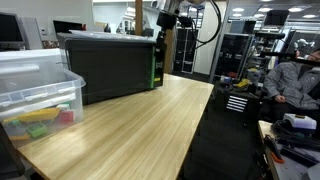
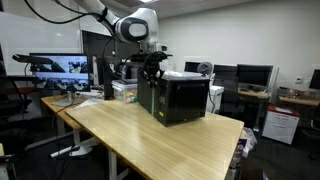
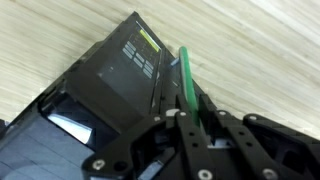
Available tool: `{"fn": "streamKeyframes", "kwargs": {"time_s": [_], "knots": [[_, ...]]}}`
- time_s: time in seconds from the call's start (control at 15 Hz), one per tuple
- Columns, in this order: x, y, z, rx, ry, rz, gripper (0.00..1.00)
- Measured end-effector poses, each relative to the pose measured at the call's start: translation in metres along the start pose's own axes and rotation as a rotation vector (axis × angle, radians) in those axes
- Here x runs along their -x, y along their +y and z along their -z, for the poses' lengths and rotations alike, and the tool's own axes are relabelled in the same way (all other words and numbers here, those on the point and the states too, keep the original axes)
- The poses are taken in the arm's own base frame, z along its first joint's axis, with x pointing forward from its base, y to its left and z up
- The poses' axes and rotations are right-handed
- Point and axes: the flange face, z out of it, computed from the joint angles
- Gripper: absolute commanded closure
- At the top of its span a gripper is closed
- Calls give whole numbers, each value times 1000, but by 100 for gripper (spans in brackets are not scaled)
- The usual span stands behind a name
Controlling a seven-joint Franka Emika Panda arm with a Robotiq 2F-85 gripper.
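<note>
End effector (image 3: pixel 186 118) around green bar (image 3: pixel 184 72); button panel (image 3: pixel 140 55) of black box (image 3: pixel 105 95) in wrist view.

Ceiling panels (image 1: pixel 272 14) give even overhead light in an exterior view. Shadows on the table (image 1: pixel 130 125) are soft, with a mild sheen toward its far edge. A monitor (image 2: pixel 60 67) shows a bright picture. The wrist view is soft throughout: the gripper (image 3: pixel 186 112) linkage is blurred and the green strip (image 3: pixel 184 75) slightly sharper.

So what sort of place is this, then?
Probably a robotics lab or office workshop: a robot arm reaches over a long wooden table, computer monitors sit on the desks, and racks of equipment stand behind.
</note>
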Motion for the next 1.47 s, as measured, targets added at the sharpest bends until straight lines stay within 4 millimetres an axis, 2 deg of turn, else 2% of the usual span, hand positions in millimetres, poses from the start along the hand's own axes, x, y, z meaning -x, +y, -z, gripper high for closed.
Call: {"fn": "streamKeyframes", "kwargs": {"time_s": [0.53,0.73,1.13,1.47], "knots": [[5,-2,1,-15,-11,-17,92],[25,-5,-2,-63,-62,-102,92],[70,19,-4,-70,-110,-301,92],[79,26,-4,-67,-115,-330,92]]}}
